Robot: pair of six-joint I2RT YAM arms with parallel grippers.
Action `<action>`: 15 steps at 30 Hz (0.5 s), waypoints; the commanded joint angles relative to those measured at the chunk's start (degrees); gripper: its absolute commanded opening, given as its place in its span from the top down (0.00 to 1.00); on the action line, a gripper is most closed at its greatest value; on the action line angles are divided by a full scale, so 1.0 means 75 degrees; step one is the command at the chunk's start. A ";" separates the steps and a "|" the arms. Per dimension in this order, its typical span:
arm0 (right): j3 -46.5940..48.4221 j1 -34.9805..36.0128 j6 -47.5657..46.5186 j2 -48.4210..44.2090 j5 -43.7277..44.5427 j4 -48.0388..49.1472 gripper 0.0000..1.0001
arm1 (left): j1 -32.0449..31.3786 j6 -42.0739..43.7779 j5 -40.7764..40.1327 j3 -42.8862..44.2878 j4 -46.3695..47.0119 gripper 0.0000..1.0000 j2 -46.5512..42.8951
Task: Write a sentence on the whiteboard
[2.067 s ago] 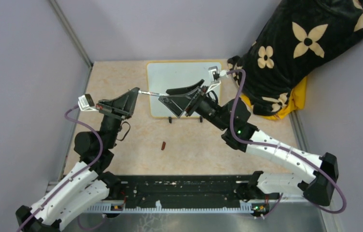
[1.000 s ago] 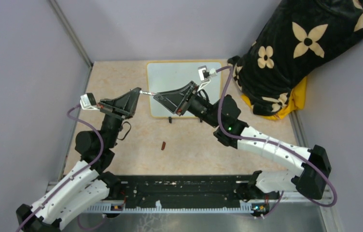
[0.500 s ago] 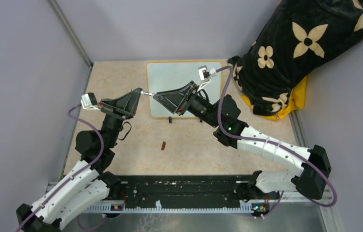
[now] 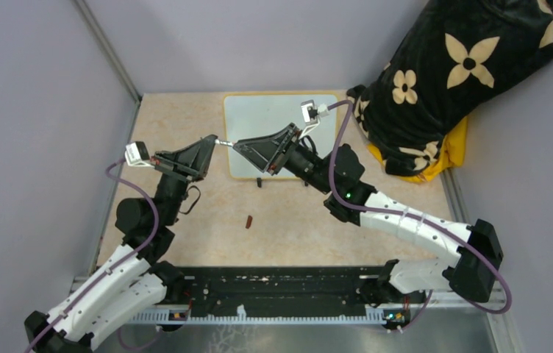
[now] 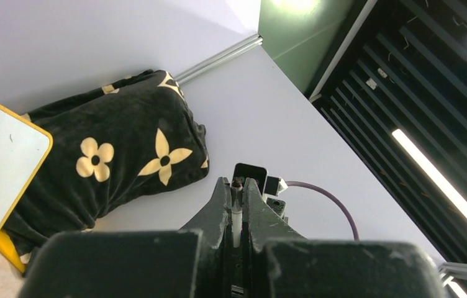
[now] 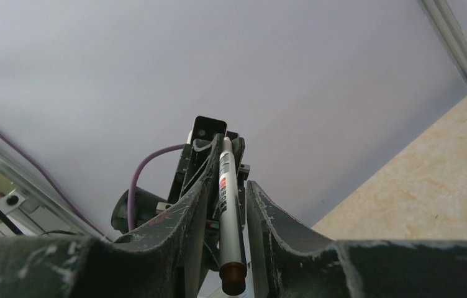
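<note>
The whiteboard (image 4: 265, 129) lies at 12 o'clock on the table (image 4: 185, 118), bare table along its left edge. Above that edge the left claw (image 4: 209, 141) pinches one marker, the right claw (image 4: 238, 145) still part open around it.

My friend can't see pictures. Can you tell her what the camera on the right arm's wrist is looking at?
A white marker with a dark red end sits between the right gripper's two black fingers, pointing at the left gripper just beyond. Behind them is a plain lilac wall, with a corner of the beige table at the right.
</note>
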 commanded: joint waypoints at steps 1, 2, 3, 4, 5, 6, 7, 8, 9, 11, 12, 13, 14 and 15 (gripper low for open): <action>0.0394 0.0085 0.0008 -0.0020 0.0095 0.0487 0.70 | -0.0016 -0.0220 -0.0307 0.0022 -0.0425 1.00 -0.0170; 0.0396 0.0089 0.0013 -0.0016 0.0096 0.0508 0.69 | -0.0008 -0.0227 -0.0359 0.0033 -0.0541 1.00 -0.0193; 0.0399 0.0096 0.0018 -0.0022 0.0099 0.0506 0.69 | -0.0014 -0.0258 -0.0418 0.0049 -0.0651 1.00 -0.0213; 0.0412 0.0096 0.0013 -0.0017 0.0123 0.0500 0.68 | -0.0017 -0.0267 -0.0446 0.0058 -0.0745 1.00 -0.0227; 0.0423 0.0101 0.0015 -0.0010 0.0132 0.0493 0.68 | -0.0008 -0.0279 -0.0476 0.0059 -0.0789 1.00 -0.0242; 0.0433 0.0097 0.0014 0.0001 0.0151 0.0478 0.68 | -0.0007 -0.0280 -0.0497 0.0053 -0.0809 1.00 -0.0260; 0.0444 0.0097 0.0020 0.0012 0.0144 0.0458 0.68 | -0.0014 -0.0280 -0.0513 0.0053 -0.0832 1.00 -0.0257; 0.0447 0.0097 0.0019 0.0015 0.0127 0.0447 0.69 | -0.0008 -0.0280 -0.0515 0.0058 -0.0848 1.00 -0.0265; 0.0452 0.0102 0.0034 0.0029 0.0106 0.0457 0.70 | -0.0007 -0.0280 -0.0527 0.0068 -0.0849 1.00 -0.0262; 0.0464 0.0097 0.0051 0.0064 0.0078 0.0452 0.72 | -0.0008 -0.0279 -0.0535 0.0069 -0.0871 1.00 -0.0258; 0.0467 0.0097 0.0049 0.0069 0.0055 0.0446 0.73 | -0.0017 -0.0280 -0.0528 0.0080 -0.0872 1.00 -0.0258; 0.0475 0.0097 0.0059 0.0082 0.0028 0.0435 0.75 | -0.0012 -0.0280 -0.0533 0.0079 -0.0872 1.00 -0.0253; 0.0473 0.0097 0.0061 0.0089 0.0007 0.0434 0.75 | -0.0015 -0.0280 -0.0529 0.0076 -0.0872 1.00 -0.0246; 0.0489 0.0091 0.0061 0.0092 -0.0023 0.0424 0.74 | -0.0008 -0.0280 -0.0529 0.0082 -0.0872 1.00 -0.0245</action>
